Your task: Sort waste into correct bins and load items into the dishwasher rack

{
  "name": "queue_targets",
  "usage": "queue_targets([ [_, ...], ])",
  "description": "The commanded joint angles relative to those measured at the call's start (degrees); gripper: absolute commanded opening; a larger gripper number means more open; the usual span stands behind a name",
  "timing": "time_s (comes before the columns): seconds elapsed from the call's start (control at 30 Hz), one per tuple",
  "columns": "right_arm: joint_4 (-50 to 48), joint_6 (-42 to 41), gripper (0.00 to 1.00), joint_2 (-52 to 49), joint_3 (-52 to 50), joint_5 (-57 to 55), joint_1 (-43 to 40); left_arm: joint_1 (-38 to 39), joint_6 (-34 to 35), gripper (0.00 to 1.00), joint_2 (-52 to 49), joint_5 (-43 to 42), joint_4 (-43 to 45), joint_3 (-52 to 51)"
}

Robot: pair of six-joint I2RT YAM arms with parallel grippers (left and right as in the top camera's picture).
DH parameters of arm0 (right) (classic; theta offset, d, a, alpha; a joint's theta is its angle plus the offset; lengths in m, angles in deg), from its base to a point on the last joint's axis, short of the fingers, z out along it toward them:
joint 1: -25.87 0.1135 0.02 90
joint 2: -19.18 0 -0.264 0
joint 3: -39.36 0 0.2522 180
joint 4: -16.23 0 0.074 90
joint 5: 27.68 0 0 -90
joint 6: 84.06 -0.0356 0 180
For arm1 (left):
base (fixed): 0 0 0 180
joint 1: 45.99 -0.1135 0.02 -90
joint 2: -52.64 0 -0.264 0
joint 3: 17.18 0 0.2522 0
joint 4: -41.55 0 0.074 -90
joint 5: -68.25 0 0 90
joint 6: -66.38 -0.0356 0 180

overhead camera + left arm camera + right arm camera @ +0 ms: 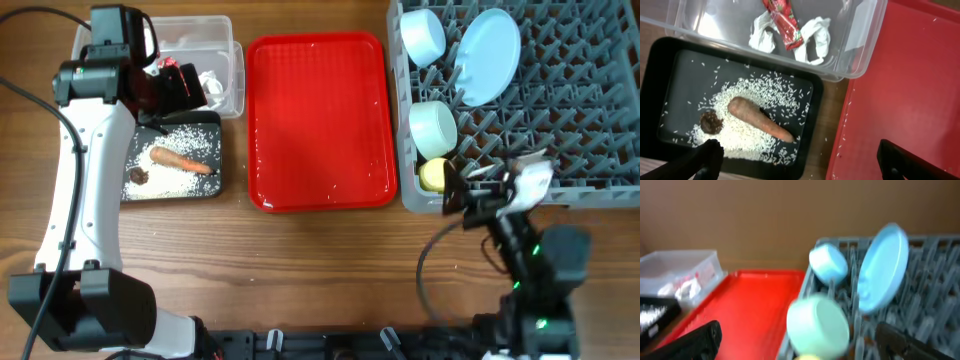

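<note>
Wooden table (320,250), job nearly done, I judge: left of the red tray (320,120), wrapper (785,20) and tissue (812,42) lie in the clear tub (860,45); carrot (760,119), rice (750,90) and lump (711,122) in the black tray (685,65). Right of it, the rack (580,120) holds plate (490,55), blue bowl (422,35), green bowl (433,125), cup (433,175). Spoon unseen. Left pincer (800,156) and right pincer (799,339) gape empty.

Red serving tray (318,120) lying flat at the centre of a wooden table (300,270)

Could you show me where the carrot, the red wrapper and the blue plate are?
carrot stick (760,118): left wrist view, middle of its body.
red snack wrapper (786,22): left wrist view, centre of the packet.
light blue plate (489,55): overhead view, centre of its face.
</note>
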Motion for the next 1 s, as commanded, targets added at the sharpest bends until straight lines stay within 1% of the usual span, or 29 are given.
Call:
queue_targets([
  [0.0, -1.09, 1.07, 1.0, 10.1, -6.88, 0.28, 0.2, -0.35, -0.07, 1.0, 1.27, 0.52, 0.0, 0.76],
  [0.07, -0.94, -1.49, 1.0, 14.45, -10.01, -4.35, 0.2, -0.35, -0.07, 1.0, 1.27, 0.52, 0.0, 0.76],
  [0.13, -0.72, -1.99, 1.0, 16.09, -12.04, -7.02, 0.2, -0.35, -0.07, 1.0, 1.27, 0.52, 0.0, 0.76],
  [0.23, -2.45, -3.21, 1.0, 18.21, -16.76, -8.2, 0.2, -0.35, -0.07, 1.0, 1.27, 0.52, 0.0, 0.76],
  [0.3, -2.45, -3.1, 1.0, 19.12, -16.7, -8.17, 0.2, -0.35, -0.07, 1.0, 1.27, 0.52, 0.0, 0.76],
  [0.37, -3.15, -3.06, 1.0, 22.21, -16.68, -8.22, 0.2, -0.35, -0.07, 1.0, 1.27, 0.55, 0.0, 0.76],
  [0.83, -2.32, -3.06, 1.0, 21.38, -16.68, -8.22, 0.2, -0.35, -0.07, 1.0, 1.27, 0.52, 0.0, 0.76],
  [0.97, -2.32, -3.06, 1.0, 21.38, -16.68, -8.22, 0.2, 0.24, 0.0, 1.0, 4.63, 0.04, -2.03, 0.76],
])
